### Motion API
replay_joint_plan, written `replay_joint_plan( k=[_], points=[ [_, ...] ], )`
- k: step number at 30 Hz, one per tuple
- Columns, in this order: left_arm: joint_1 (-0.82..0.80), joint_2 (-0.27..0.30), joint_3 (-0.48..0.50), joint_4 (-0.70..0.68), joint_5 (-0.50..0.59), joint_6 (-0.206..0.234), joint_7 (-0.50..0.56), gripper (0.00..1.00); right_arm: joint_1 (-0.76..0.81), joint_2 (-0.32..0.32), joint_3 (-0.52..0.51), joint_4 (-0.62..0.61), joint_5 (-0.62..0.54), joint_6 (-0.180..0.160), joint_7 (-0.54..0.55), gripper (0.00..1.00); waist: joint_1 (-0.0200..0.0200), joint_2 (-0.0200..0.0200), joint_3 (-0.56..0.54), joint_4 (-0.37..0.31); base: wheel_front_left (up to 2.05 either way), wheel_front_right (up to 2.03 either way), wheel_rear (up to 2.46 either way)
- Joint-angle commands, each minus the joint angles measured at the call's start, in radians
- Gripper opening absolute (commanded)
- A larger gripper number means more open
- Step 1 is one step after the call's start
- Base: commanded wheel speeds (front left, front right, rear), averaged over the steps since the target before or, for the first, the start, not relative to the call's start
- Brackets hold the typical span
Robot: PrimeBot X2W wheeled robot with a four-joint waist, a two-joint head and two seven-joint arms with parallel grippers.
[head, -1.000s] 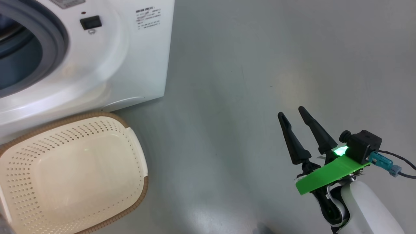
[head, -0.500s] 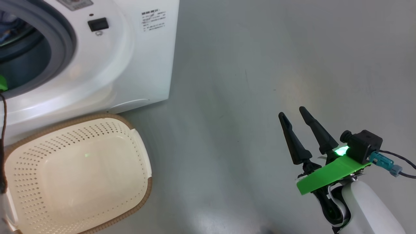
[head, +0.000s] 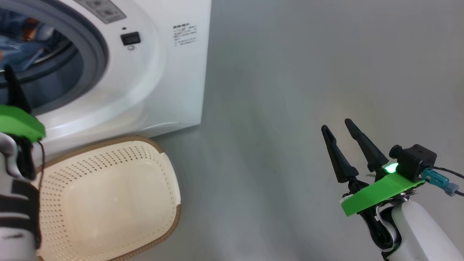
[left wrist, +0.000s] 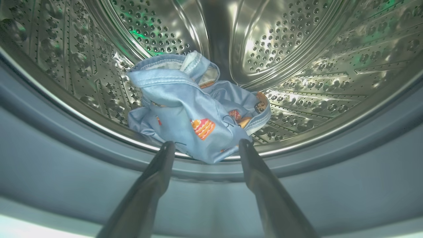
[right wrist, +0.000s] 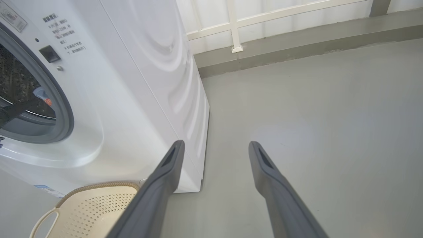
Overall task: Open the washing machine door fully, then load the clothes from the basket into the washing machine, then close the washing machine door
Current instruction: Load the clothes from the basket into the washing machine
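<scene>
- Two grippers are in view. The left gripper (left wrist: 205, 143) has its fingers spread apart and clamps nothing; it points into the steel drum (left wrist: 297, 49) across the grey-blue gasket (left wrist: 66, 165).
- The clothes (left wrist: 185, 109), light-blue fabric with orange-brown prints, lie bunched on the drum wall just inside the gasket lip, at 12 o'clock from the left fingertips. The lower hem shows between the two tips; whether it touches them cannot be told.
- The right gripper (head: 336, 124) sits at 4 o'clock in the head view, above the grey floor (head: 290, 72). Its fingers are apart and hold nothing.
- The washing machine (head: 174, 72) occupies 10 o'clock in the head view, and blue fabric shows through its round port.
- The basket (head: 170, 224) stands on the floor at 7 o'clock, just beside the machine's front, with its smooth bottom in plain sight.
- In the right wrist view the machine is at 9 o'clock and the basket at 7 o'clock.
</scene>
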Motion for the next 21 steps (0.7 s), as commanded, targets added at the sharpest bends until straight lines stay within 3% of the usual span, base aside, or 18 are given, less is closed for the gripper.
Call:
replay_joint_plan(
  k=[1,21],
  points=[
    [0.042,0.031,0.018,-0.045,-0.002,-0.001,-0.005,1.00,0.020,-0.017,0.009,-0.016,0.006,0.010,-0.012,1.00,0.0000,-0.0001,-0.030,0.021,0.00,0.00,0.00],
    [0.456,-0.060,0.009,-0.342,0.028,-0.001,-0.005,1.00,0.139,-0.077,-0.019,0.005,0.016,0.010,-0.012,1.00,0.0000,-0.0001,-0.231,0.091,0.00,0.00,0.00]
  ],
)
